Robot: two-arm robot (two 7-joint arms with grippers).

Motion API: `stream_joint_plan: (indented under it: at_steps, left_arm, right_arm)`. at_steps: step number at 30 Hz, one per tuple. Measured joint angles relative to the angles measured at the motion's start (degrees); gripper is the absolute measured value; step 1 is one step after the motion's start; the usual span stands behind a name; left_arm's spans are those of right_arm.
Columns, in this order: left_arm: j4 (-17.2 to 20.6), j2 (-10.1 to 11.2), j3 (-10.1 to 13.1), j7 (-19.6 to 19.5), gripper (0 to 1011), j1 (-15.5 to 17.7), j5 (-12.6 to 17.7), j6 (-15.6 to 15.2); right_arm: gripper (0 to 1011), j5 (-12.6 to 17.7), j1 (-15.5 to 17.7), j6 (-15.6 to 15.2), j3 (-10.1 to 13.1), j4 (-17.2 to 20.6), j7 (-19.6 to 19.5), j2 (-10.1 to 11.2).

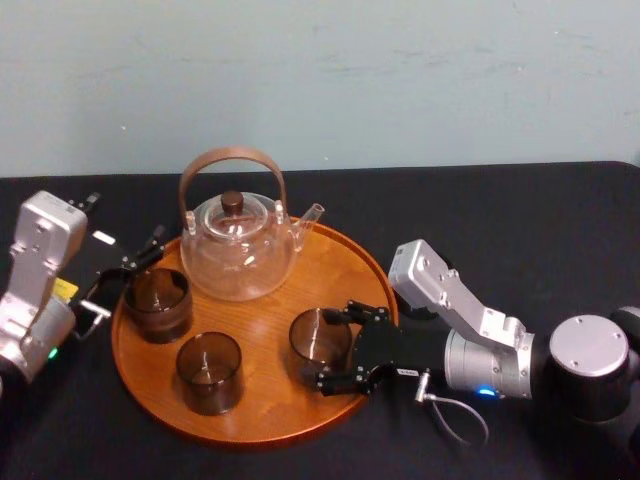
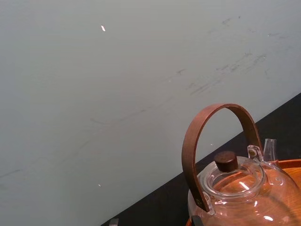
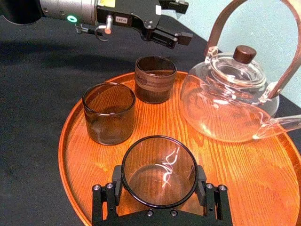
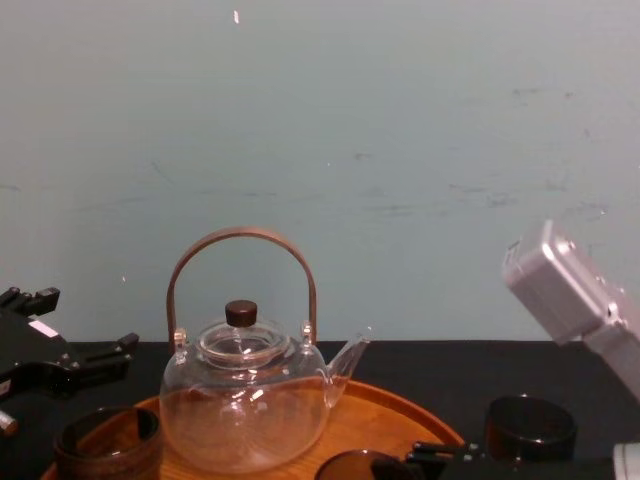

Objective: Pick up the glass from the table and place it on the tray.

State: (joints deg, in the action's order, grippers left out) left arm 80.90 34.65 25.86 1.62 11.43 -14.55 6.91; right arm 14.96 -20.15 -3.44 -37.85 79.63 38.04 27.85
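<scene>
Glass (image 1: 320,343) in right gripper (image 1: 322,348), over tray (image 1: 262,415).

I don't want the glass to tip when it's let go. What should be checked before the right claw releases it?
1. Right claw shut on the glass, jaws on either side: ok.
2. Glass inside the rim of the tray: ok.
3. Glass upright: ok.
4. Base resting on the tray's wood: cannot tell.
5. Glass apart from the front glass and the teapot: ok.
6. Left claw open and empty at the tray's left edge by the rear glass, away from the right arm's way back: ok.
</scene>
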Motion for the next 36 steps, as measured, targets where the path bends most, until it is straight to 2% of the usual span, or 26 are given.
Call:
stream_joint_plan:
  at_steps: [26, 28, 31, 36]
  left_arm:
    - [0.0, 0.0, 0.0, 0.0, 1001, 0.0, 0.0, 0.0]
    - [0.0, 0.0, 0.0, 0.0, 1001, 0.0, 0.0, 0.0]
    - [0.0, 0.0, 0.0, 0.0, 1001, 0.0, 0.0, 0.0]
    - [0.0, 0.0, 0.0, 0.0, 1001, 0.0, 0.0, 0.0]
  right_arm:
    - [913, -0.8, 0.2, -0.3, -0.1, -0.4, -0.3, -0.2]
    - [918, -0.8, 0.2, -0.3, -0.1, -0.3, -0.3, -0.2]
    - [996, -0.8, 0.2, -0.3, -0.1, -0.3, -0.3, -0.2]
    - [1002, -0.7, 0.2, -0.3, 0.0, -0.3, -0.3, -0.2]
